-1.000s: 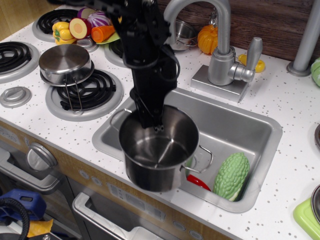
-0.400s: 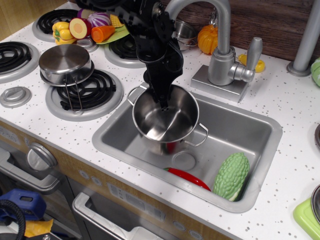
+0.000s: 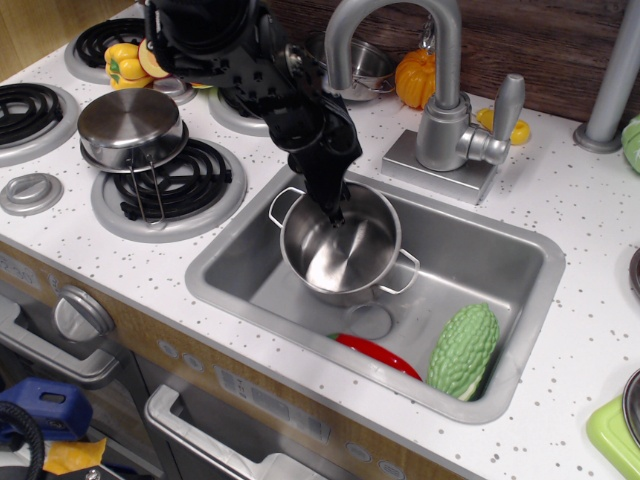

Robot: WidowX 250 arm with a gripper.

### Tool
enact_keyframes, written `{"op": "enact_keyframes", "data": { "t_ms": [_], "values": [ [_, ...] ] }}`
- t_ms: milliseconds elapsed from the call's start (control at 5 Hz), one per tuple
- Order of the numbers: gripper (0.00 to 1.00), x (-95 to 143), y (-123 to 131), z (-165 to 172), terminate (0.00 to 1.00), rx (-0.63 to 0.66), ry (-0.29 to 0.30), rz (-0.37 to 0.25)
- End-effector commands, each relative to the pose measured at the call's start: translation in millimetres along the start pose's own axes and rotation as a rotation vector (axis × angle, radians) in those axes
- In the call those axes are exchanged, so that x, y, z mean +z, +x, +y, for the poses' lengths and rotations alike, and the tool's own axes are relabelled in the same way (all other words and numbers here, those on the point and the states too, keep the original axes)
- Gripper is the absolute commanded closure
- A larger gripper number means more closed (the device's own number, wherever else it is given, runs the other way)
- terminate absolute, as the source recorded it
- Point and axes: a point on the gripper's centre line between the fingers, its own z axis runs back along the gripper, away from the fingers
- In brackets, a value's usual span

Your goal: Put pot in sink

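**Observation.image view: pot lowered into the sink, gripper on its rim**

The pot [image 3: 340, 248] stands inside the sink [image 3: 520, 262], in the left half of the basin, roughly upright and tipped slightly toward the camera so that its polished interior is visible. One wire loop handle projects at the upper left of the rim and the other at the lower right. The gripper [image 3: 331, 208] reaches down from the black arm [image 3: 250, 60] and meets the pot at the far-left part of its rim; its fingers are pinched together on the rim wall, one tip showing inside the vessel, so the pot is gripped.

In front of the pot, on the basin floor, lies a red piece [image 3: 378, 354], and to its right a green bumpy gourd [image 3: 463, 350] leans in the near right corner, apart from the pot. The faucet [image 3: 440, 90] stands on the counter behind the basin. To the left, a shallow pan [image 3: 130, 126] with a long wire handle rests on a stove burner [image 3: 170, 188], well apart from the sink.

Compared with one second ago, the pot has moved from hanging over the near-left edge of the sink, where it hid the red piece, to a lower position farther back within the basin. Compared with 0.4 seconds ago it sits slightly lower and to the right, and the arm has bent farther down and left.
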Motion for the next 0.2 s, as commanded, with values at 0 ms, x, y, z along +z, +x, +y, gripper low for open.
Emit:
{"op": "enact_keyframes", "data": {
  "t_ms": [0],
  "values": [
    [0.0, 7.0, 4.0, 7.7, 1.0, -0.001, 0.028, -0.017]
  ]
}}
